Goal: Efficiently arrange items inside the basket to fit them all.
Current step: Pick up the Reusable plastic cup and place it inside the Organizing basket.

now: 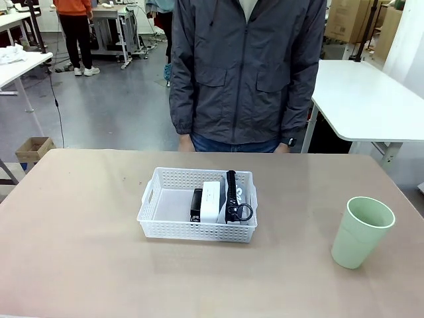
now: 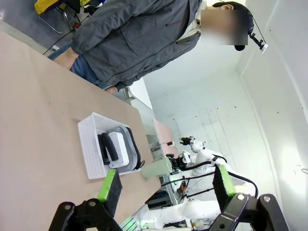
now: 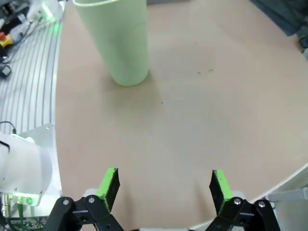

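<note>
A white lattice basket (image 1: 162, 202) sits mid-table. Its right half holds a black stapler (image 1: 196, 204), a small white box (image 1: 211, 201) and a grey pouch (image 1: 243, 195) with a black strap and ring (image 1: 244, 212), packed side by side. A tall pale green cup (image 1: 361, 232) stands upright on the table, well right of the basket. In the left wrist view my left gripper (image 2: 165, 190) is open and empty, with the basket (image 2: 89, 154) and cup (image 2: 156, 168) far ahead. My right gripper (image 3: 165, 189) hangs open above bare tabletop, the cup (image 3: 118, 41) ahead and slightly left of its fingers.
A person in a grey jacket (image 1: 248, 73) stands at the far edge behind the basket, hands hanging below the table edge. The basket's left half is empty. Bare tan tabletop (image 1: 79, 218) surrounds the basket. A white table (image 1: 371, 99) stands at back right.
</note>
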